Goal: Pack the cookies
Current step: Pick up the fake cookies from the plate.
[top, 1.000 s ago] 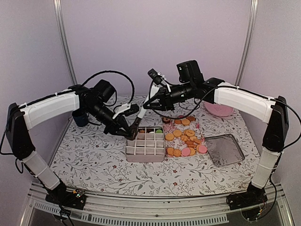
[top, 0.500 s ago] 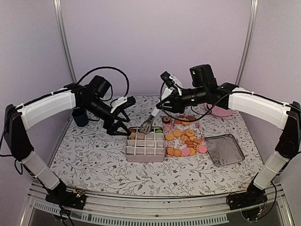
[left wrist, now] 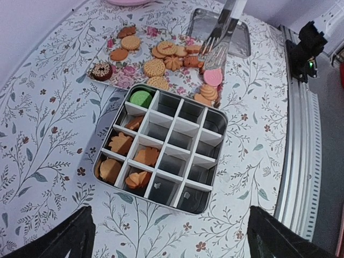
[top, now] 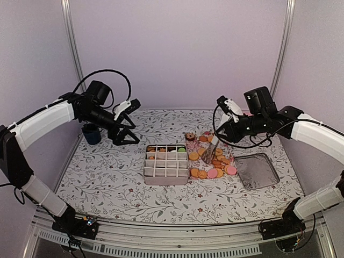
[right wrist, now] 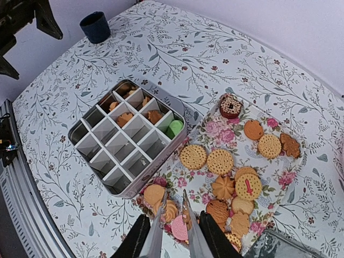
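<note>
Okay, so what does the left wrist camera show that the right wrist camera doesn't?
Only the left wrist view catches a sliver of the pink plate at its top edge. Only the right wrist view shows the dark blue cup. Both show the divided tin with the green cookie in a corner cell, the cookies on the floral tray, and the metal tongs held in the right gripper.

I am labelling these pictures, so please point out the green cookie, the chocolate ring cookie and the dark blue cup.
green cookie (left wrist: 141, 98), left wrist view, middle of its top face
chocolate ring cookie (right wrist: 226, 105), right wrist view, left part of its ring
dark blue cup (right wrist: 98, 33), right wrist view, front wall
</note>
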